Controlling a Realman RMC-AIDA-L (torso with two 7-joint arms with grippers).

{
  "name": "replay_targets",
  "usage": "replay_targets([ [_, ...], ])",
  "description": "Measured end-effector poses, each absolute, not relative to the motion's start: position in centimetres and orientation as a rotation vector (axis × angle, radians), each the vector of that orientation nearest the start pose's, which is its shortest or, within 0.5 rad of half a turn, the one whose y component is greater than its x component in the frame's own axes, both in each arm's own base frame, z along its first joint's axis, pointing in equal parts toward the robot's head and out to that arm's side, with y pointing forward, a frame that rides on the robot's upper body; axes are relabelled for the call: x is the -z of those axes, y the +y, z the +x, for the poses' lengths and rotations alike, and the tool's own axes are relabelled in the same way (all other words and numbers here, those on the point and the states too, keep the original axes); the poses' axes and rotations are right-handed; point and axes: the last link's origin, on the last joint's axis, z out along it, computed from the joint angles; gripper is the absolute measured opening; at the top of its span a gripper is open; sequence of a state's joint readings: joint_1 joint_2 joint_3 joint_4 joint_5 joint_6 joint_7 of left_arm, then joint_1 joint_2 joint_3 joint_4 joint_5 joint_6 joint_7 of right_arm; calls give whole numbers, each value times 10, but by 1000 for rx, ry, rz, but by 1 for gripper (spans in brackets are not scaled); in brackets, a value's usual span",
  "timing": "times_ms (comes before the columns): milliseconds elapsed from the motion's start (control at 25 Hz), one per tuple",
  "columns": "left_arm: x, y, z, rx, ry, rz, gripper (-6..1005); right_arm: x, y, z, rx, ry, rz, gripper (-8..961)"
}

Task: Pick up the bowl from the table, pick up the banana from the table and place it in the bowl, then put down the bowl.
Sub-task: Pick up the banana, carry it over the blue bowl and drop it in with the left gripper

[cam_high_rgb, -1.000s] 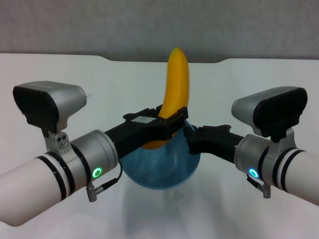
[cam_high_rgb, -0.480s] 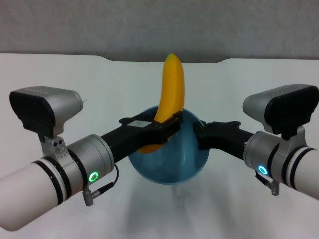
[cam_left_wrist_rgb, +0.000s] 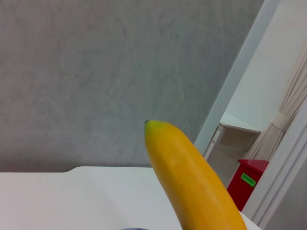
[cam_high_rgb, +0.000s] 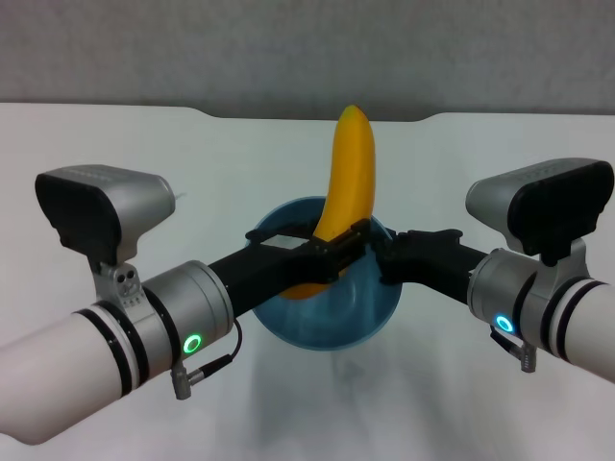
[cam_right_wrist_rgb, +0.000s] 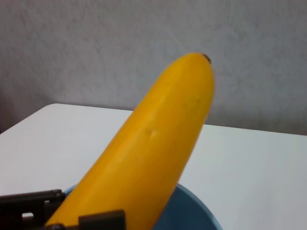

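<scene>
Above the middle of the white table (cam_high_rgb: 115, 154), the left gripper (cam_high_rgb: 348, 247) clamped the banana (cam_high_rgb: 348, 182) upright inside the bowl (cam_high_rgb: 332, 322) pinched at its rim by the right gripper (cam_high_rgb: 381, 259), so releasing it seemingly came next, before a grey wall (cam_high_rgb: 307, 48).

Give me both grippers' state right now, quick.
Left gripper: shut on the banana, held upright over the bowl.
Right gripper: shut on the bowl's rim.
</scene>
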State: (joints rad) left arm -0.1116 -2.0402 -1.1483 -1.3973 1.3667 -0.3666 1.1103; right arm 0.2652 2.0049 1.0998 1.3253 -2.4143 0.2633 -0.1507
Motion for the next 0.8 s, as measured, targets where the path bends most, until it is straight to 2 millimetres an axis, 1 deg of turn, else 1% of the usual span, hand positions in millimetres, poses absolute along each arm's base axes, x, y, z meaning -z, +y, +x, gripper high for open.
replay_targets([
  [200,65,309,-157,814,-991,-2260,620,71,343,175,-453,895,-2192,50],
  [400,68,307,-157,791,-938,-2293,624,71,343,175,-454,894,-2192,50],
  [760,64,311,-162,834,-1003,-2254,633,71,342,176,-449,900,-2193,51],
  [800,64,311,-162,834,-1003,-2254,702,71,342,176,-449,900,-2193,51],
])
